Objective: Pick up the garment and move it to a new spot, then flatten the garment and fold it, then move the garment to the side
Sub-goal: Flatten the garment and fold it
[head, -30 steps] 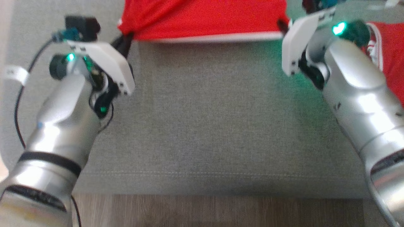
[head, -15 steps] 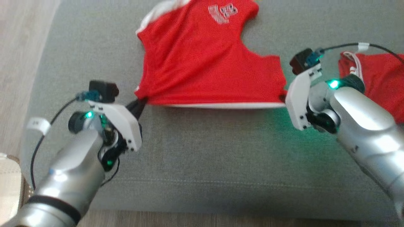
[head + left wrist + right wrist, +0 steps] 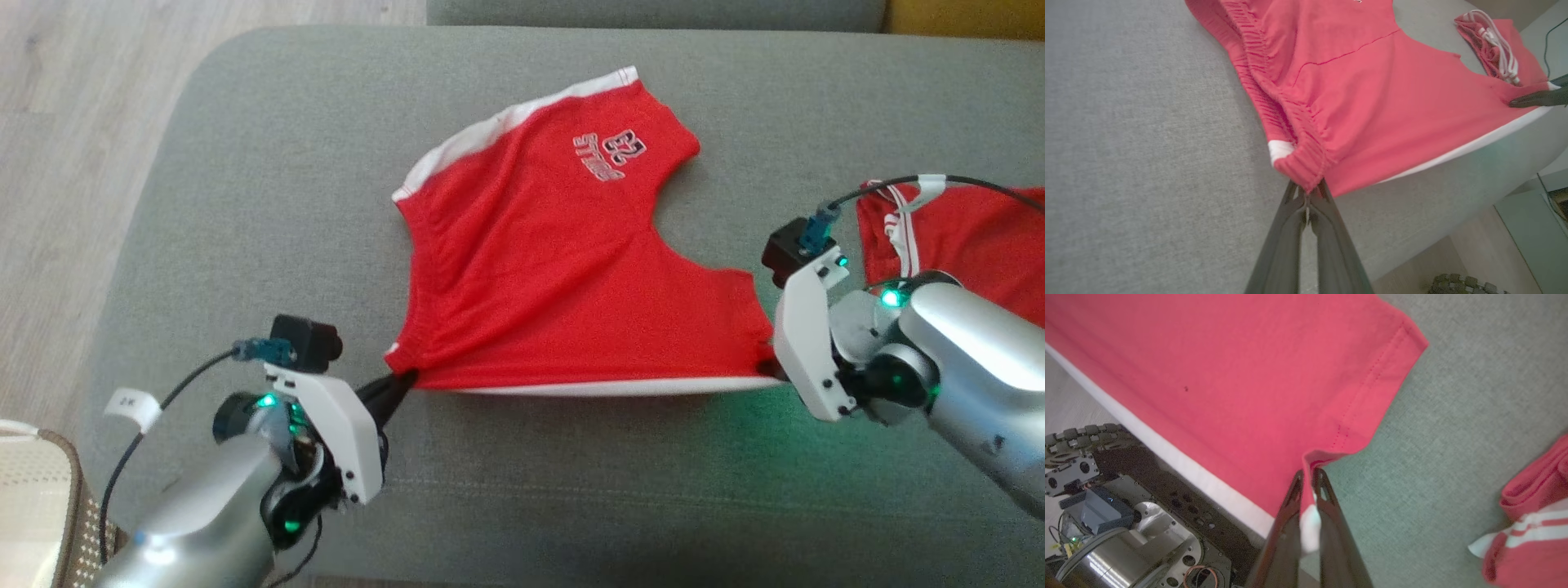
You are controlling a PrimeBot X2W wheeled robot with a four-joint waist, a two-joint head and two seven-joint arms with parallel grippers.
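Note:
A pair of red shorts [image 3: 555, 278] with white side stripes and a printed logo lies spread on the grey sofa cushion [image 3: 531, 482]. My left gripper [image 3: 402, 382] is shut on the gathered waistband corner [image 3: 1300, 173] at the shorts' near left. My right gripper [image 3: 767, 371] is shut on the near right corner, where the leg hem meets the white stripe [image 3: 1308, 522]. The near edge of the shorts [image 3: 1208, 375] stretches taut between the two grippers. In the left wrist view, the right gripper's fingers [image 3: 1535, 98] show at the far corner.
A second red garment with white drawstrings [image 3: 963, 237] lies on the cushion just beyond my right arm. The cushion's front edge runs below my grippers, with wooden floor [image 3: 73, 122] to the left. A woven basket rim [image 3: 41, 498] sits at the lower left.
The head camera has tilted up, so more of the shorts and the sofa shows. Both grippers keep their hold on the near corners, and the near edge stays stretched between them.

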